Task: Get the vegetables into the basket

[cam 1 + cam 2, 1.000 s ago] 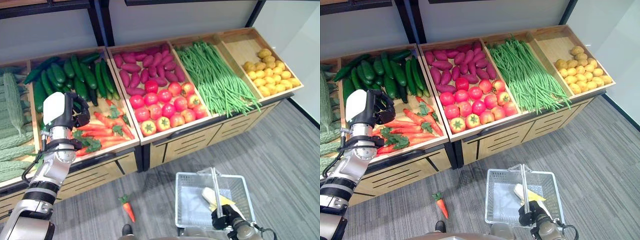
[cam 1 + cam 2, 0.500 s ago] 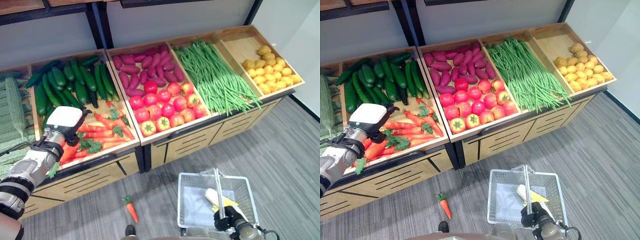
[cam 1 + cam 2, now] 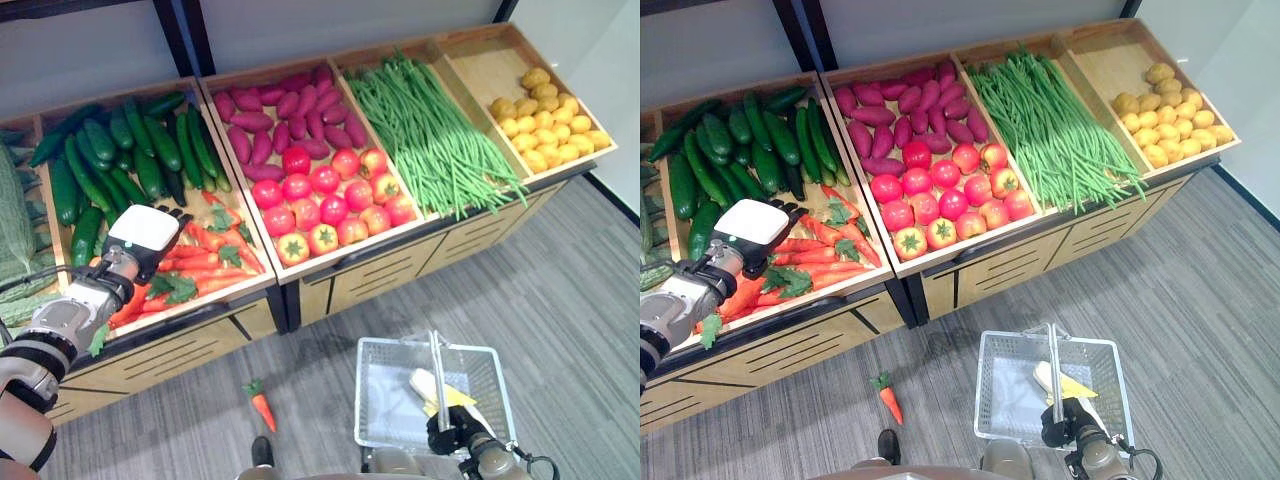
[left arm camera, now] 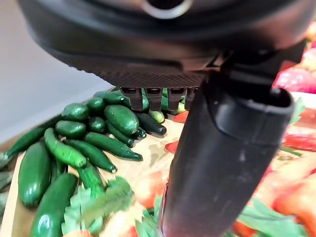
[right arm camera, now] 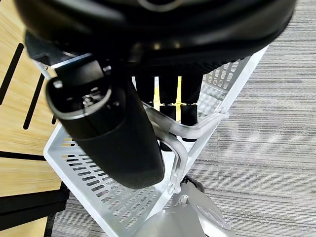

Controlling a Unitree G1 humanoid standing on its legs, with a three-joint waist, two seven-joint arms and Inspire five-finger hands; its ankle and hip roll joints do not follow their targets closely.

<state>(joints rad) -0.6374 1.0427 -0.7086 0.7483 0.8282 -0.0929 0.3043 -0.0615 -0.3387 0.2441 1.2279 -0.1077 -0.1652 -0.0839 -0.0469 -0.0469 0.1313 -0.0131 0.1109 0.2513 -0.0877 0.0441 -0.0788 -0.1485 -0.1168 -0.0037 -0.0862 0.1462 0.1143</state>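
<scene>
My left hand [image 3: 142, 240] has dropped from above the cucumbers [image 3: 120, 160] to hover low over the carrots [image 3: 205, 262], fingers straight and holding nothing. My right hand [image 3: 1072, 428] stays curled round the metal handle of the white perforated basket [image 3: 1002, 360], near right above grey carpet. One leafy carrot on the floor [image 3: 260, 405] lies left of it.

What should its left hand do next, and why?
Probably lower onto the carrots and close round one. The left hand hovers open just above that pile and holds nothing, while the right hand grips the handle of the basket, which has room.
</scene>
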